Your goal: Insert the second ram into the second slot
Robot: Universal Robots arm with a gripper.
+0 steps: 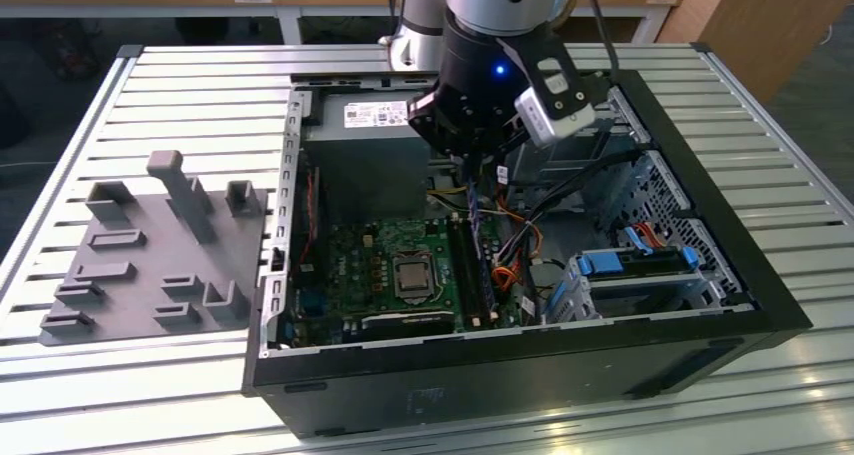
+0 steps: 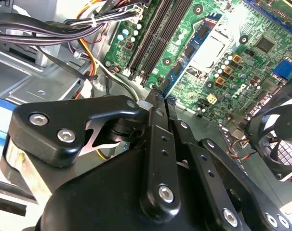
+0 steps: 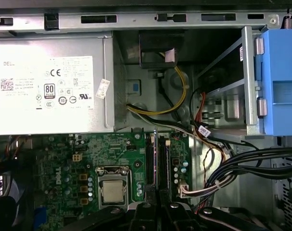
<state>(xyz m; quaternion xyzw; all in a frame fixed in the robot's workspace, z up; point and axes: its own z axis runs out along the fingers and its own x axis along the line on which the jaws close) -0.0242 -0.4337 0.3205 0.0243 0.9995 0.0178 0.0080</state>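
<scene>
The second ram was in my grip. My fingers were clamped together on one end of the stick, and the rest of it reached out from my gripper toward the green board. In the second wrist view I saw its blue face at a slant, with a row of dark chips along it, passing near the silver processor socket. The long black slots lay just beside it on the board, and a round black fan sat off toward the edge of the case.

In the first wrist view the stick showed edge-on, as a thin line running out from between my fingertips and lying along the slots, between two of them. It was lined up with their length, but I could not tell whether its lower edge touched any slot, and it was not pushed home. Beyond the slots sat the grey power supply with its white label. A bundle of black cables crossed the floor of the case near a blue drive latch.

In the exterior view my arm stood over the open computer case, which lay on its side on a slatted metal table. The stick hung straight down from my fingers, inside the case and over the board. A grey holder with upright posts rested on the table at the exterior view's left, well apart from the case.
</scene>
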